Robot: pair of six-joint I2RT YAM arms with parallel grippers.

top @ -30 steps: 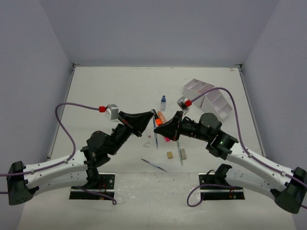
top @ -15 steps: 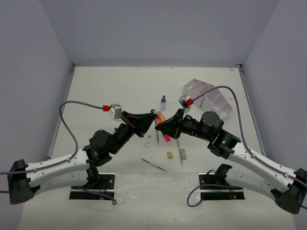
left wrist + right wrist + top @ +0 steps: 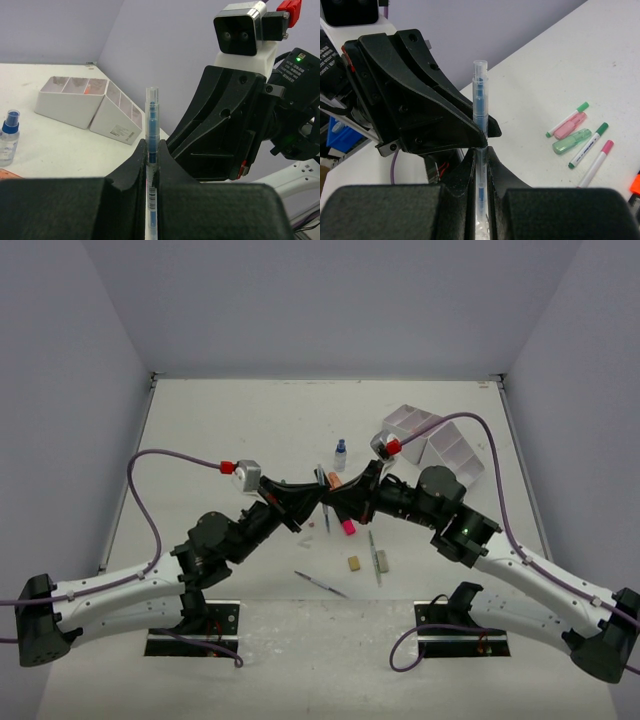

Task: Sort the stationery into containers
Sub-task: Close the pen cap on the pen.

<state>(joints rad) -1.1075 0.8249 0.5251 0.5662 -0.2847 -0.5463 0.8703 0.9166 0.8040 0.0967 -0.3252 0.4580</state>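
Carrying everything is the white tabletop (image 3: 230,430); both arms reach inward and meet over its middle. The white organizer (image 3: 455,452), a block of joined open-top compartments, sits at the far right, well apart from the meeting point.

Left pincer (image 3: 151,159): jaws closed tight on a clear pen (image 3: 151,120) with a blue core. Right pincer (image 3: 481,152): jaws likewise closed on the same clear pen from the opposite side. The clear pen stands upright between the two, its clear end uppermost, held up off the tabletop and outside the organizer.

Loose items, none in a compartment:
- An orange marker (image 3: 347,527) and a pink marker lie under the pincers, partly hidden by them.
- A blue-capped bottle (image 3: 340,453) stands upright just beyond the pincers.
- A pink highlighter (image 3: 570,125) and a green highlighter (image 3: 571,141) lie side by side in the right wrist view.
- A thin pen (image 3: 320,584) lies toward the near edge.
- A tan eraser (image 3: 353,563) and a grey eraser (image 3: 383,560) lie near each other, apart.
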